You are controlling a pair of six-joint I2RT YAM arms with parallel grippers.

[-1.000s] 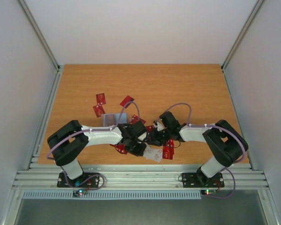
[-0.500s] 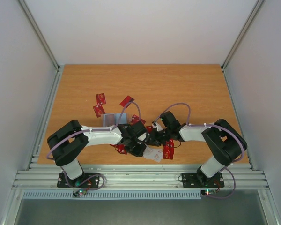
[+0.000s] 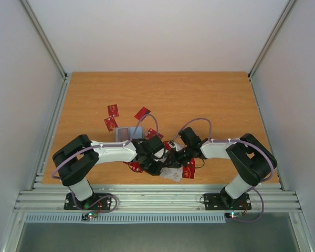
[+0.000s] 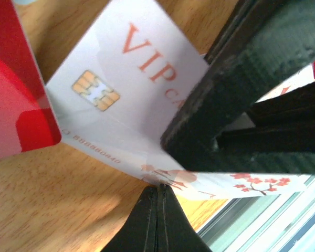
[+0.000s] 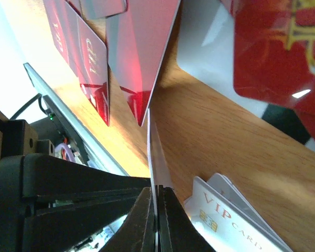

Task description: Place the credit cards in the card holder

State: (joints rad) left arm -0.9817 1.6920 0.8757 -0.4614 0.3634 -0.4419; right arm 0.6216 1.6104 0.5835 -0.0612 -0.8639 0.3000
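Note:
Several red credit cards (image 3: pixel 113 110) lie scattered left of centre, with more under the arms. The card holder (image 3: pixel 127 133) lies flat behind my left forearm, grey face up. My two grippers meet near the front edge over a white card (image 3: pixel 172 174). The right gripper (image 5: pixel 157 191) is shut on a thin white card (image 5: pixel 150 142), seen edge-on and standing up from the wood. The left gripper (image 4: pixel 158 188) is shut, its tips butting the lower corner of a white VIP card (image 4: pixel 131 89). The right gripper's dark fingers (image 4: pixel 252 89) clamp that card's other side.
More white VIP cards (image 5: pixel 226 220) lie on the wood right of the right gripper, and red cards (image 5: pixel 94 63) beyond it. A red card (image 3: pixel 189 169) lies by the metal rail (image 3: pixel 157 197) along the table's front edge. Grey walls enclose the table.
The right gripper's jaws have closed onto the white card. Its wrist has shifted slightly toward the left gripper. The left arm has stayed still and shut.

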